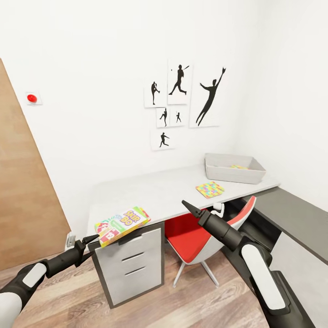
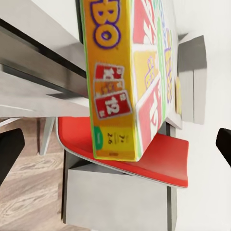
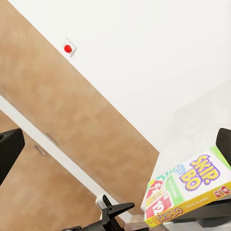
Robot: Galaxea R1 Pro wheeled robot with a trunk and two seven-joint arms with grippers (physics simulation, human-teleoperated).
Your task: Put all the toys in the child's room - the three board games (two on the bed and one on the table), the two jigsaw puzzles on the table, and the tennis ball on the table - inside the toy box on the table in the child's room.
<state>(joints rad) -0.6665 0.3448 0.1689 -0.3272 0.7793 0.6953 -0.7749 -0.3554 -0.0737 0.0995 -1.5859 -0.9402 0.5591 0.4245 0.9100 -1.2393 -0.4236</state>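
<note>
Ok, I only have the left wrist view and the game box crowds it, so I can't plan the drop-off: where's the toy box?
Observer: The toy box sits at the far right end of the table.
Operator: Anything in the way?
Observer: A colourful jigsaw puzzle lies flat on the table just in front of it.
Operator: And the other arm?
Observer: The right claw is open and empty, above the red chair.

Bright, even, flat simulator light; soft shadows under the tabletop (image 1: 150, 191). Wide-angle bending toward the head view's edges; renders slightly soft, without glare.
</note>
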